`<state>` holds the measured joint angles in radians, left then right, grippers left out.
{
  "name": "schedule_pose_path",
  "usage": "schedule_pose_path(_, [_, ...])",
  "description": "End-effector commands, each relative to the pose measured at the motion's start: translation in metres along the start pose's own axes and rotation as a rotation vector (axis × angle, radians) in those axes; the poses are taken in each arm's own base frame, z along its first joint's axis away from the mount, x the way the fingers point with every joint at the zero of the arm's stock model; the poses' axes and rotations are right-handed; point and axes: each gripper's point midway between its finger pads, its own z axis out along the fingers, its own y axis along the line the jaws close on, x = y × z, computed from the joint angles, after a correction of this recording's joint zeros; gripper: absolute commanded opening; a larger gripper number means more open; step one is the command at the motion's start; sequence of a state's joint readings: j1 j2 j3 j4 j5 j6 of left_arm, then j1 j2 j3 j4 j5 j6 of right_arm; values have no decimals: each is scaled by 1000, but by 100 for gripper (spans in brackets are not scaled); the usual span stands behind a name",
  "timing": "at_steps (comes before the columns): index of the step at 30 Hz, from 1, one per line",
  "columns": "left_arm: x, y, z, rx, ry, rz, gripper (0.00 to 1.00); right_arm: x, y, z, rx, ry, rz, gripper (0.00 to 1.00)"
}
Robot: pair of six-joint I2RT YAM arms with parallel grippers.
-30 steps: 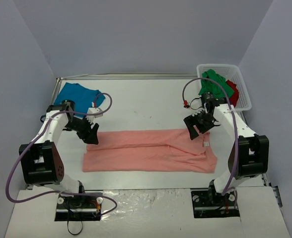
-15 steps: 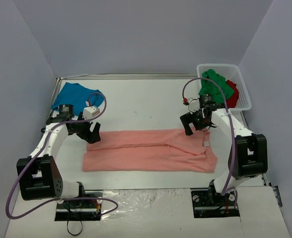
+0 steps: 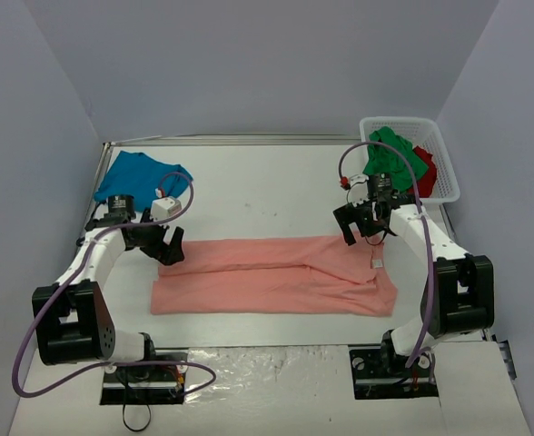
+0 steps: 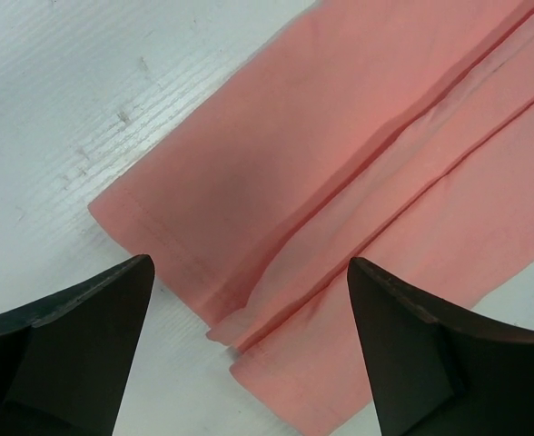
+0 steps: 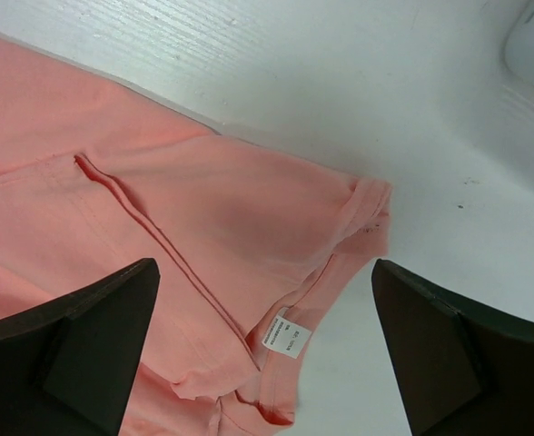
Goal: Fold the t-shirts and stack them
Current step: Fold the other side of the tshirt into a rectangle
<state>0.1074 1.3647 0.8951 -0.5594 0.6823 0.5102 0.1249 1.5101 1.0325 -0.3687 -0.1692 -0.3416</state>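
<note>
Top external view: the salmon-pink t-shirt (image 3: 271,277) lies on the table (image 3: 267,182) folded lengthwise into a long band, with the left gripper (image 3: 165,247) and right gripper (image 3: 356,232) poised over its far corners, jaws wide and empty. A teal-blue t-shirt (image 3: 140,174) sits at the far left; a green t-shirt (image 3: 394,154) and a red t-shirt (image 3: 426,162) wait in the basket (image 3: 446,173). Cross folds and stacking appear to remain. Whether the teal one is properly folded, and what else the basket hides, cannot be made out.

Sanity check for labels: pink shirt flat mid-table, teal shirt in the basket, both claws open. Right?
No. The teal shirt lies on the table at far left, not in the basket; the top view shows it. Pink shirt flat mid-table, left claw and right claw open: correct.
</note>
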Motion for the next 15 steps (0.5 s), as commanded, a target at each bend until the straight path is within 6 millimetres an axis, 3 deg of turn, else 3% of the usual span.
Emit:
schedule_pose_path(1, [-13, -4, -8, 4, -62, 11, 87, 3, 2, 0, -19, 5, 18, 100])
schedule_pose_path(6, [-3, -14, -5, 123, 38, -4, 82, 10, 3, 4, -45, 28, 29, 97])
schedule_pose_path(8, [0, -16, -3, 153, 62, -12, 68, 10, 3, 5, -48, 34, 27, 93])
schedule_pose_path(9, [2, -19, 0, 177, 69, -21, 63, 10, 3, 6, -54, 33, 24, 83])
schedule_pose_path(10, [4, -19, 2, 180, 76, -24, 57, 12, 5, 6, -62, 40, 22, 80])
schedule_pose_path(11, [6, -17, 2, 175, 86, -31, 51, 13, 6, 7, -67, 46, 23, 68])
schedule_pose_path(14, [8, -10, 6, 152, 112, -57, 22, 16, 5, 11, -70, 62, 20, 42])
schedule_pose_path(15, [8, -8, 8, 153, 118, -64, 17, 17, 5, 12, -71, 67, 21, 34])
